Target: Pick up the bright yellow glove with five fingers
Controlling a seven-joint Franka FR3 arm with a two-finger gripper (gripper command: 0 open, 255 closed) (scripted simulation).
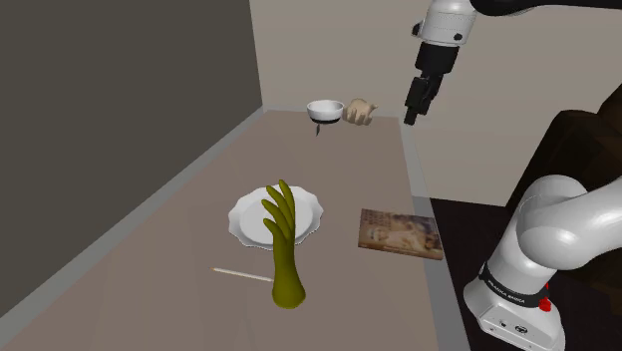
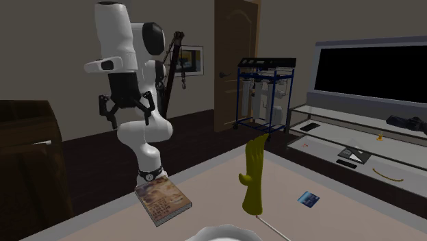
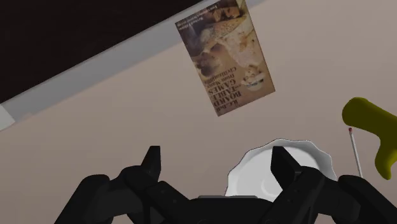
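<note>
The glove (image 1: 284, 249) is olive-yellow and stands upright on its cuff, five fingers pointing up, at the near edge of a white plate (image 1: 249, 221). It also shows in the second exterior view as the glove (image 2: 254, 174) and, off to one side of the fingers, in the wrist view as the glove (image 3: 372, 130). My gripper (image 1: 412, 116) hangs high above the far right edge of the table, well away from the glove. The gripper (image 2: 124, 111) is open and holds nothing; the gripper (image 3: 216, 162) has its two fingers standing apart.
A book (image 1: 400, 233) lies flat near the table's right edge. A thin stick (image 1: 242, 272) lies beside the glove. At the far end stand a small white bowl (image 1: 324, 110) and a tan object (image 1: 359, 112). A small blue card (image 2: 308, 198) lies on the table.
</note>
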